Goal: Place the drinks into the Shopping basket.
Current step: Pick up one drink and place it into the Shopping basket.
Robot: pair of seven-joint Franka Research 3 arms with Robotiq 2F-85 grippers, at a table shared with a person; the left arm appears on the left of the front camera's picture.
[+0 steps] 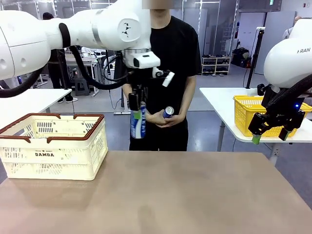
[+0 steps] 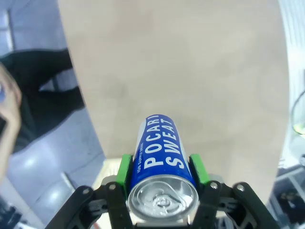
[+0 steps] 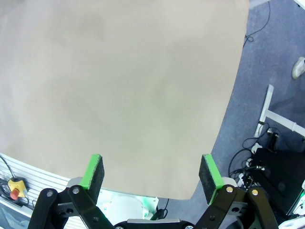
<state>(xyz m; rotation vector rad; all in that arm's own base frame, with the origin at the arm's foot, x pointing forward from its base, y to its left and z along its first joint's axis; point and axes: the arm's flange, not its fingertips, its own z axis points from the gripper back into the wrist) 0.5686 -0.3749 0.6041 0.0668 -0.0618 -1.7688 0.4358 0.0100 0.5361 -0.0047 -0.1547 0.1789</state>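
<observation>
Left gripper [image 2: 161, 172] clamps the blue-and-white can [image 2: 162, 164], its base hidden in the wrist view; right gripper [image 3: 151, 172] spread, holding nothing; Shopping basket [image 1: 53, 146] interior unreadable.

place: robotics lab or test hall | evidence: plain beige counter [image 1: 195, 195] under two white robot arms; white side tables [image 1: 29, 100]; grey floor with loose black cables [image 3: 252, 148]; shelving and equipment stands behind the standing person [image 1: 170, 73]
</observation>
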